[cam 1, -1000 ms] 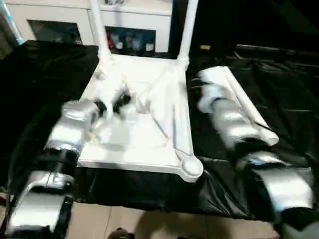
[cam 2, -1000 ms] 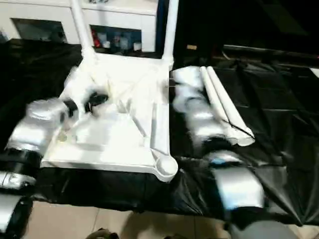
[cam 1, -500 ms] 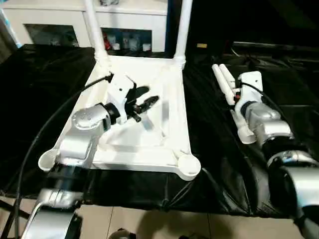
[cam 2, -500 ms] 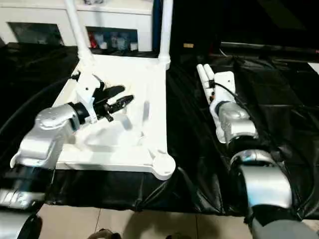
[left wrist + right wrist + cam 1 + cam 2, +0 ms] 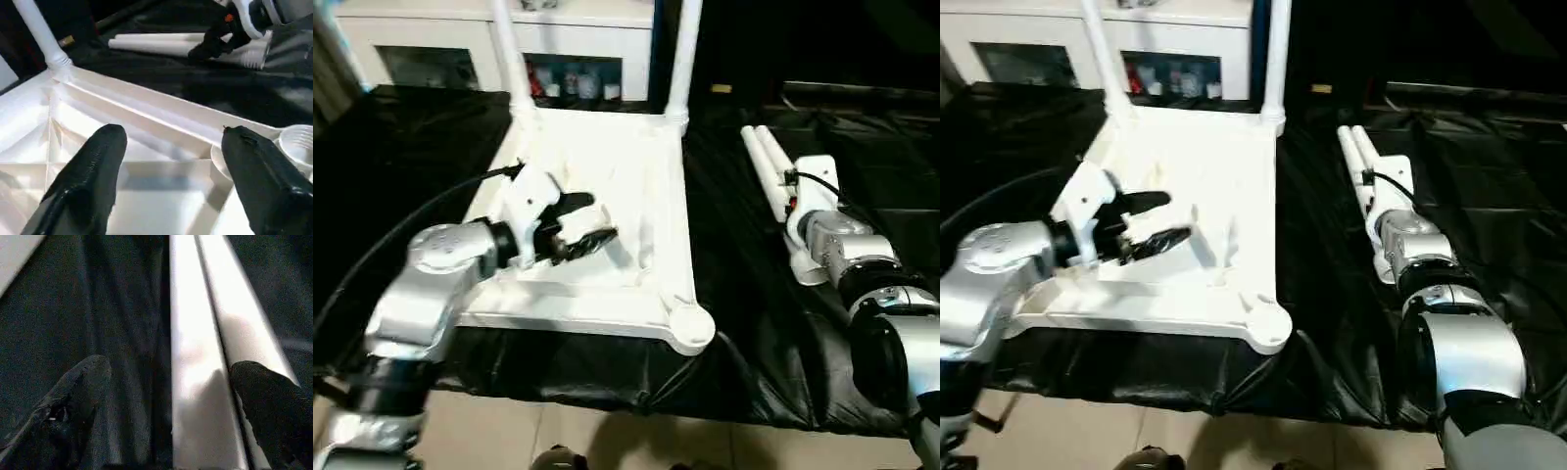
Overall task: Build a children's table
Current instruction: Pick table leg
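While the white top (image 5: 607,196) is lying underside-up on the black-draped tabletop (image 5: 401,157) so its sockets are facing upward, the left pincer (image 5: 582,223) is hovering released over the ribbed interior, grasping nothing. Two legs (image 5: 680,59) are already standing in the far corner sockets; the near socket (image 5: 688,325) is sitting empty. To the right, two loose legs (image 5: 1359,162) are lying side by side, and the right pincer (image 5: 168,396), spread, is apparently straddling the left one for a pickup.
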Motion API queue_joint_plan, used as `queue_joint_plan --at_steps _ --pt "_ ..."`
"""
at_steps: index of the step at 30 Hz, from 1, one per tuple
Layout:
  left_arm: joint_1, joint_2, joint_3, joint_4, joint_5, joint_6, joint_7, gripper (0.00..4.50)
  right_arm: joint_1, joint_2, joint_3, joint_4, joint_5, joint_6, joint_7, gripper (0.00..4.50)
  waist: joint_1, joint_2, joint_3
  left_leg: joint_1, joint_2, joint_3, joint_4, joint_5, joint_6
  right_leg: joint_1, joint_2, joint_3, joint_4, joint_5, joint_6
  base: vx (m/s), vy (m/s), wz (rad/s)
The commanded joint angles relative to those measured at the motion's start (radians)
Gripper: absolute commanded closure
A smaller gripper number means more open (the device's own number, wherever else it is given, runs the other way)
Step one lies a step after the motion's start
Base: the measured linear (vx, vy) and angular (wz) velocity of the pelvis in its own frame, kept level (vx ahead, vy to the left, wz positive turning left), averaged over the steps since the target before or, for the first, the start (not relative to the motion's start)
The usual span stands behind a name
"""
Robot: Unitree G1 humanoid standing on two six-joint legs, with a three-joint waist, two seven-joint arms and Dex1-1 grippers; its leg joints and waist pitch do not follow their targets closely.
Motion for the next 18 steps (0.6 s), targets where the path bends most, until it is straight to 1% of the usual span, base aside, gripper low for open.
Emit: queue_joint_plan --at_steps 1,2,3,4,5,6,7,8,9,10,11,12,13,14,15,16,17,18 --pt "0.001 0.015 -0.01 -0.026 -0.005 0.024 -0.014 0.94 -0.021 -0.009 -0.006 0.016 0.001 0.062 0.031 0.0 0.004 0.005 -0.081 0.013 0.065 -0.037 -0.061 -0.163 0.011 0.056 -0.096 0.067 -0.067 -0.146 -0.245 0.0 0.0 0.0" --pt "0.0 0.021 -0.009 -0.031 -0.008 0.033 -0.02 0.94 -0.025 -0.01 -0.013 0.021 0.009 0.09 0.045 0.0 0.004 0.007 -0.08 0.011 0.065 -0.037 -0.061 -0.162 0.013 0.055 -0.095 0.066 -0.066 -0.152 -0.243 0.0 0.0 0.0" --pt "-0.004 0.029 -0.01 -0.038 -0.013 0.042 -0.03 0.94 -0.03 -0.013 -0.019 0.026 0.016 0.12 0.063 0.0 0.003 0.008 -0.08 0.013 0.065 -0.038 -0.061 -0.171 0.01 0.054 -0.094 0.066 -0.068 -0.168 -0.239 0.0 0.0 0.0" --pt "-0.007 0.033 -0.011 -0.041 -0.018 0.05 -0.038 0.94 -0.034 -0.016 -0.019 0.029 0.016 0.143 0.073 0.0 0.003 0.007 -0.081 0.012 0.065 -0.038 -0.061 -0.171 0.008 0.054 -0.095 0.066 -0.068 -0.172 -0.238 0.0 0.0 0.0" --pt "-0.012 0.039 -0.013 -0.046 -0.026 0.062 -0.045 0.94 -0.038 -0.022 -0.014 0.033 0.012 0.17 0.083 0.0 0.004 0.008 -0.081 0.013 0.066 -0.039 -0.061 -0.169 0.005 0.054 -0.095 0.066 -0.067 -0.171 -0.238 0.0 0.0 0.0" --pt "-0.014 0.046 -0.016 -0.048 -0.029 0.066 -0.053 0.94 -0.043 -0.025 -0.018 0.037 0.017 0.195 0.091 0.0 0.003 0.006 -0.081 0.013 0.065 -0.038 -0.062 -0.169 0.005 0.054 -0.093 0.066 -0.067 -0.169 -0.239 0.0 0.0 0.0" --pt "-0.015 0.05 -0.017 -0.05 -0.031 0.068 -0.055 0.94 -0.046 -0.028 -0.02 0.039 0.019 0.21 0.096 0.0 0.004 0.006 -0.081 0.013 0.066 -0.039 -0.062 -0.167 0.004 0.054 -0.094 0.066 -0.067 -0.168 -0.239 0.0 0.0 0.0" --pt "-0.018 0.059 -0.019 -0.055 -0.038 0.078 -0.058 0.94 -0.054 -0.036 -0.023 0.044 0.021 0.244 0.11 0.0 0.004 0.007 -0.082 0.012 0.064 -0.038 -0.06 -0.158 0.005 0.054 -0.093 0.067 -0.065 -0.154 -0.243 0.0 0.0 0.0" --pt "-0.019 0.064 -0.019 -0.057 -0.042 0.083 -0.061 0.89 -0.058 -0.04 -0.022 0.047 0.02 0.262 0.119 0.18 0.004 0.007 -0.082 0.011 0.064 -0.038 -0.059 -0.156 0.006 0.054 -0.094 0.067 -0.065 -0.152 -0.244 0.0 0.0 0.0" --pt "-0.021 0.069 -0.021 -0.059 -0.042 0.085 -0.066 0.89 -0.062 -0.046 -0.018 0.05 0.017 0.282 0.13 0.18 0.005 0.007 -0.082 0.011 0.063 -0.038 -0.059 -0.158 0.006 0.054 -0.094 0.067 -0.065 -0.153 -0.245 0.0 0.0 0.0" --pt "-0.021 0.072 -0.023 -0.059 -0.042 0.087 -0.071 0.87 -0.065 -0.051 -0.014 0.052 0.012 0.299 0.142 0.36 0.003 0.0 -0.081 0.01 0.063 -0.037 -0.06 -0.159 0.008 0.055 -0.093 0.067 -0.067 -0.161 -0.243 0.0 0.0 0.0" --pt "-0.021 0.078 -0.024 -0.062 -0.045 0.092 -0.079 0.87 -0.069 -0.058 -0.009 0.054 0.006 0.32 0.157 0.36 0.005 -0.001 -0.08 0.01 0.064 -0.038 -0.059 -0.156 0.01 0.054 -0.095 0.067 -0.067 -0.177 -0.239 0.0 0.0 0.0" --pt "-0.021 0.08 -0.025 -0.064 -0.046 0.094 -0.082 0.87 -0.07 -0.06 -0.008 0.054 0.004 0.325 0.161 0.49 0.005 0.0 -0.081 0.01 0.063 -0.037 -0.058 -0.155 0.009 0.055 -0.096 0.067 -0.068 -0.182 -0.238 0.0 0.0 0.0" --pt "-0.021 0.083 -0.026 -0.066 -0.048 0.098 -0.087 0.87 -0.071 -0.062 -0.007 0.055 0.0 0.332 0.167 0.62 0.005 -0.001 -0.08 0.01 0.064 -0.037 -0.058 -0.151 0.01 0.054 -0.098 0.068 -0.069 -0.19 -0.233 0.0 0.0 0.0" --pt "-0.022 0.086 -0.028 -0.069 -0.054 0.107 -0.095 0.87 -0.071 -0.066 -0.007 0.055 -0.002 0.339 0.171 0.73 0.005 -0.006 -0.08 0.009 0.064 -0.037 -0.058 -0.144 0.01 0.054 -0.098 0.068 -0.069 -0.195 -0.23 0.0 0.0 0.0" --pt "-0.022 0.095 -0.034 -0.074 -0.063 0.121 -0.113 0.87 -0.071 -0.068 -0.003 0.055 -0.007 0.351 0.184 0.78 0.006 -0.008 -0.08 0.01 0.065 -0.036 -0.058 -0.138 0.01 0.053 -0.099 0.068 -0.069 -0.201 -0.228 0.0 0.0 0.0" --pt "-0.022 0.102 -0.039 -0.076 -0.066 0.125 -0.123 0.87 -0.071 -0.07 0.0 0.055 -0.009 0.355 0.187 0.83 0.007 -0.007 -0.08 0.01 0.065 -0.037 -0.058 -0.137 0.009 0.053 -0.099 0.068 -0.069 -0.204 -0.227 0.0 0.0 0.0" --pt "-0.023 0.107 -0.043 -0.077 -0.068 0.128 -0.131 0.87 -0.07 -0.071 0.002 0.054 -0.011 0.358 0.188 0.94 0.006 -0.011 -0.081 0.009 0.064 -0.036 -0.058 -0.132 0.011 0.054 -0.098 0.068 -0.068 -0.204 -0.225 0.0 0.0 0.0"
